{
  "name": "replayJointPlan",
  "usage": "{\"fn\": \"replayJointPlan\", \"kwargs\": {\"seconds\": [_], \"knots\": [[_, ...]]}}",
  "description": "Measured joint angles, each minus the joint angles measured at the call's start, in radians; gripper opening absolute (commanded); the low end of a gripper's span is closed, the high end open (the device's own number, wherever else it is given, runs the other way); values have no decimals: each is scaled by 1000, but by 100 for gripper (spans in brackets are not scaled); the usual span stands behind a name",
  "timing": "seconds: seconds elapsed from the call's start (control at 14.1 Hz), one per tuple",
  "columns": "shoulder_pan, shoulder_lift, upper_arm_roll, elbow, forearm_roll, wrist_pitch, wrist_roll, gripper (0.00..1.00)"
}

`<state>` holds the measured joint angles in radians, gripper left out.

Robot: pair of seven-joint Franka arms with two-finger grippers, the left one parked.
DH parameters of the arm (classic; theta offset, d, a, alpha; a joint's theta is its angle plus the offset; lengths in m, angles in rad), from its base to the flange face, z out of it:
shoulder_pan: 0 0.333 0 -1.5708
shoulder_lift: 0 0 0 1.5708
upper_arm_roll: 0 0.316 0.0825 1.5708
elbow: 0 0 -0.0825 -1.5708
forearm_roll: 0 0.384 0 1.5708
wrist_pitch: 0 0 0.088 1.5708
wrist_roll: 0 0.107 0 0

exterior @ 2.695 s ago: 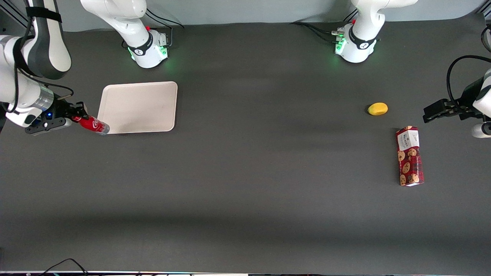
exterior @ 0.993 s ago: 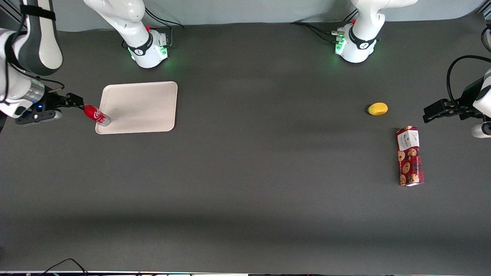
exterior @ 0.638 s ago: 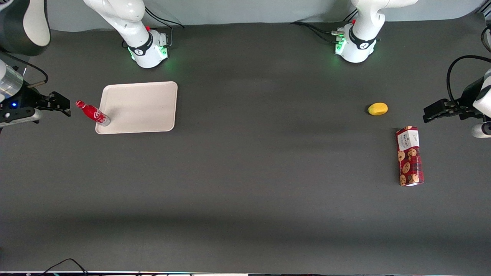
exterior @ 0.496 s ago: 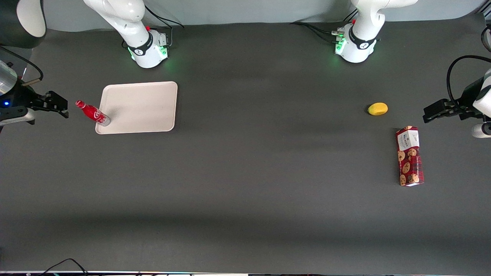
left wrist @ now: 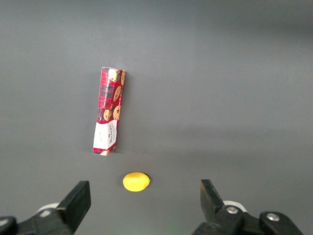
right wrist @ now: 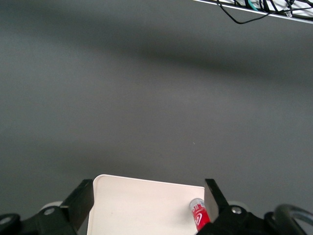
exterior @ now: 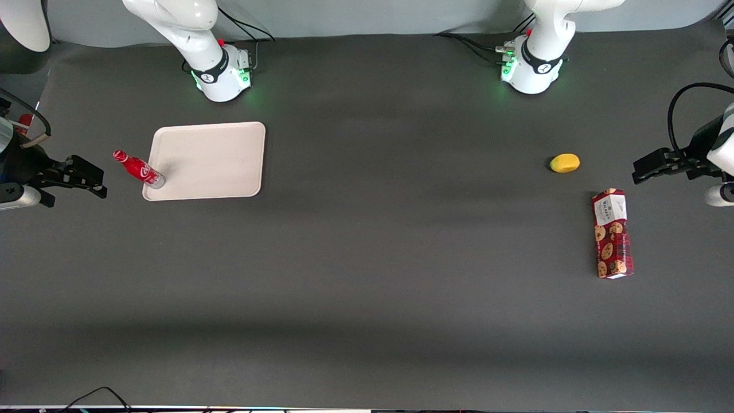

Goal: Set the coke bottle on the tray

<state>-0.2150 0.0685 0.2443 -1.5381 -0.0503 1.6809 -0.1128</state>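
The coke bottle (exterior: 138, 169) is slim and red with a red cap and silvery base. It stands on the corner of the cream tray (exterior: 212, 158) that is nearest the working arm's end and the front camera. My right gripper (exterior: 86, 175) is open and empty, beside the bottle toward the working arm's end of the table, apart from it. In the right wrist view the bottle's base (right wrist: 198, 214) shows on the tray (right wrist: 142, 205), partly covered by one of my fingers (right wrist: 213, 200).
A yellow lemon-like fruit (exterior: 565, 163) and a red cookie box (exterior: 612, 233) lie toward the parked arm's end of the table; both also show in the left wrist view, the fruit (left wrist: 135, 181) and the box (left wrist: 109, 110). Two arm bases (exterior: 223, 71) stand at the back.
My gripper set the bottle on the tray's corner, opened, and drew back toward the working arm's end of the table. The bottle stays standing where it was left.
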Motion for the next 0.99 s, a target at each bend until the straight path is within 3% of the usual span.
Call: {"fn": "replayJointPlan", "kwargs": {"seconds": [0.14, 0.21, 0.57, 0.99], "knots": [[138, 0, -155, 7, 0, -24, 4, 100], [163, 0, -188, 5, 0, -40, 7, 100], [190, -48, -201, -87, 23, -52, 108, 100], [195, -68, -213, -106, 83, -44, 112, 100]]}}
